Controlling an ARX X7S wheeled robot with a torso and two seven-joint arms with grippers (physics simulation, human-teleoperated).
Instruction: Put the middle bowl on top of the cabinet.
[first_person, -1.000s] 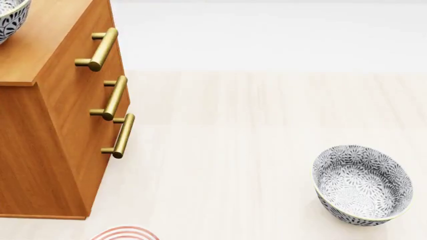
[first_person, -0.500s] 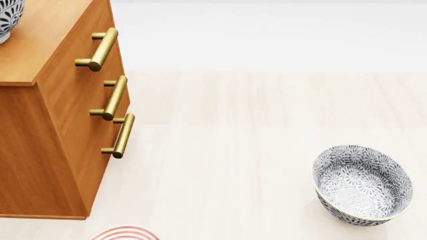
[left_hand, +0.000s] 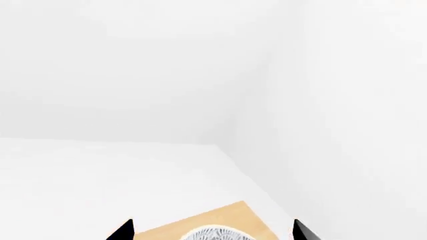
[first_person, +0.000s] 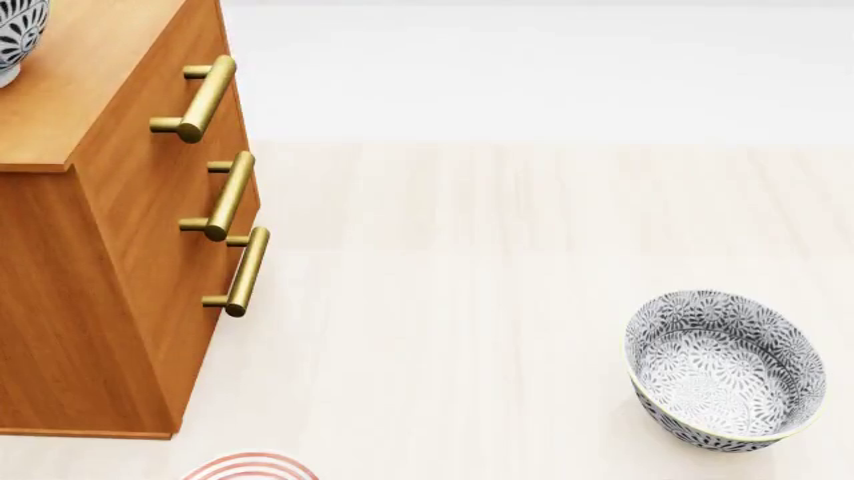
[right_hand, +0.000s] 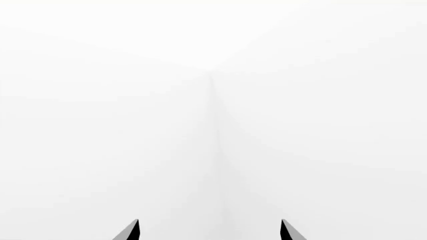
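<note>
A pale wooden floor (first_person: 507, 260) ran back to a white wall, carrying everything in sight. At its left side stood the cabinet (first_person: 120, 280) — orange-brown, with three brass bar handles (first_person: 230, 194) stacked down its front and a flat, lighter top. On that top, at the far left edge of the head view, the middle bowl (first_person: 19, 36) sat upright and cut off by the frame, its grey-and-white floral side showing.

The left wrist view looked past one corner of the cabinet top toward a bare white room corner, with only a sliver of the bowl's patterned rim visible. The left gripper (left_hand: 212, 231) showed as two dark fingertips (left_hand: 123, 231) set wide apart, one to either side of that rim, with cabinet top visible between each tip and the bowl — no contact seen.

Toward the near right of the floor, well apart from the cabinet, a second bowl (first_person: 725, 372) of the same pattern stood upright. A red-and-white ringed plate (first_person: 250, 467) peeked in at the near edge, just beside the cabinet's front corner.

The right gripper (right_hand: 209, 231) faced blank white, its two dark tips spread and empty.
</note>
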